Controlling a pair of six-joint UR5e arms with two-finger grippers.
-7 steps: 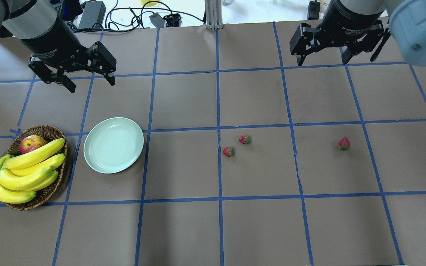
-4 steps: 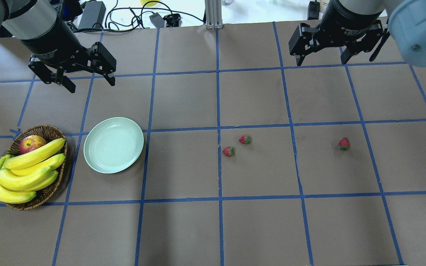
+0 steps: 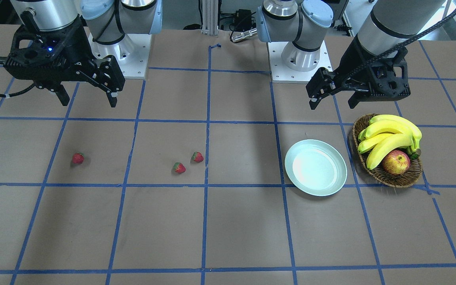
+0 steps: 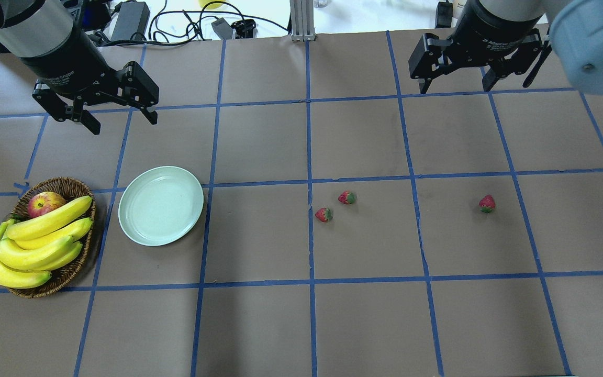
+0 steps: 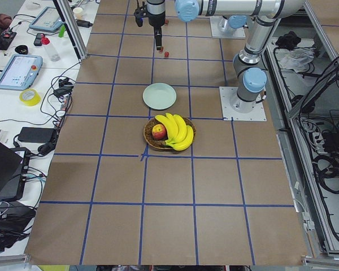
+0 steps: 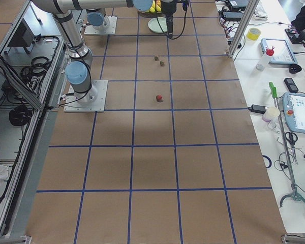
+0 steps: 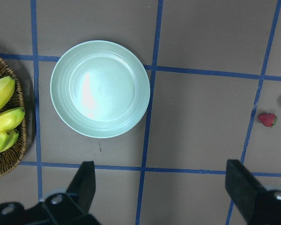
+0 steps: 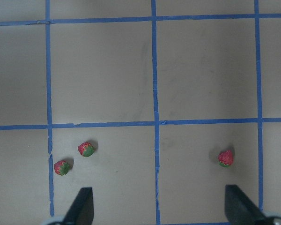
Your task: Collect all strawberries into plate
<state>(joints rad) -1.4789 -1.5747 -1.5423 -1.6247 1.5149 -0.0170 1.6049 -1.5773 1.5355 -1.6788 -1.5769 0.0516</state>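
Wicker basket (image 4: 69, 184) with bananas (image 4: 40, 241) and an apple (image 4: 45, 203) sits just beside the plate (image 4: 160, 205) without touching it, on the left arm's side of the table (image 4: 259, 314). Between the plate and the berries we see only brown paper and blue tape lines.

Left gripper (image 4: 123, 123) hangs high over the table, fingers wide apart and holding nothing; its camera looks down on the plate. Right gripper (image 4: 456, 88) is the same: raised, fingers spread, all three berries in its camera.

The strawberries are small and red with green caps, and all lie on the table. Two, (image 4: 324, 214) and (image 4: 347, 197), sit close together near mid-table; the third (image 4: 487, 203) lies well apart on the right arm's side. The plate is pale mint and round with a raised rim.
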